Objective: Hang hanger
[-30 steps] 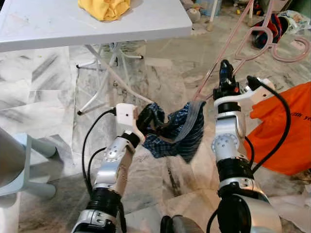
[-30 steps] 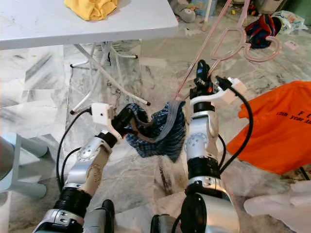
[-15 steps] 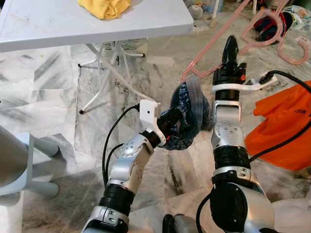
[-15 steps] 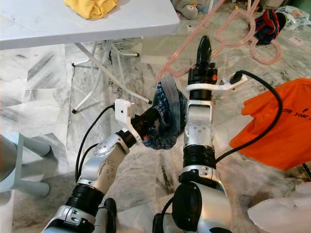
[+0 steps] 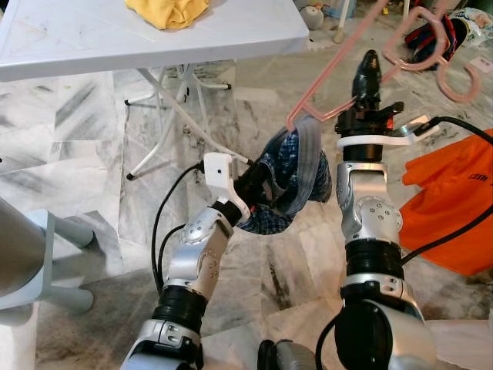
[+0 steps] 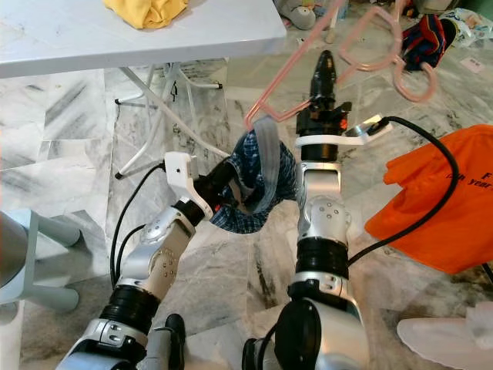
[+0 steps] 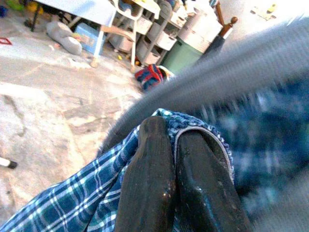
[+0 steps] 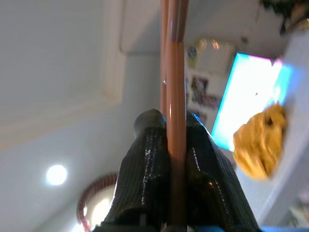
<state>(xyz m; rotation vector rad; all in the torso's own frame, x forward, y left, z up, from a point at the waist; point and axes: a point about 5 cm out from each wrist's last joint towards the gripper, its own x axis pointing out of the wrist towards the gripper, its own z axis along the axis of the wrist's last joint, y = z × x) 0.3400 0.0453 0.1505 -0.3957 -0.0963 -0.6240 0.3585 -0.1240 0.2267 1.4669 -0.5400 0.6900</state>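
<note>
- My right gripper (image 5: 367,68) points up with its 2 black fingers (image 8: 149,169) clamped on the thin pink plastic hanger (image 5: 348,52); from the right wrist I see the pink bar (image 8: 174,96) pinched tight between the pads.
- The hanger is raised off the floor; 1 arm runs down from the gripper to a corner that carries the cloth, and its looped hook end (image 6: 393,50) stands out on the gripper's far side.
- My left gripper (image 6: 224,176) sits just beside that lower corner of the hanger, fingers (image 7: 149,174) pressed together on a fold of the blue checked garment with a grey waistband (image 5: 286,173).
- The garment hangs from the hanger's lower corner, the grey band looped over it, and it bunches between my 2 forearms, touching the left gripper.
- Beyond the hanger, on the left gripper's side, stands a white folding table (image 5: 92,42) with a crumpled yellow cloth (image 5: 167,11) on top; its white legs (image 5: 166,116) cross just behind the garment.
- To the outer side of the right arm from the hanger lies an orange garment with dark lettering (image 6: 447,200) on the grey-veined marble floor (image 5: 69,154).
- Past the hanger's hook end a red and dark bundle (image 6: 425,35) lies on the floor.
- Well apart from the hanger, at the frame edge beside the left arm, is a pale blue-grey plastic stool (image 5: 31,254).
</note>
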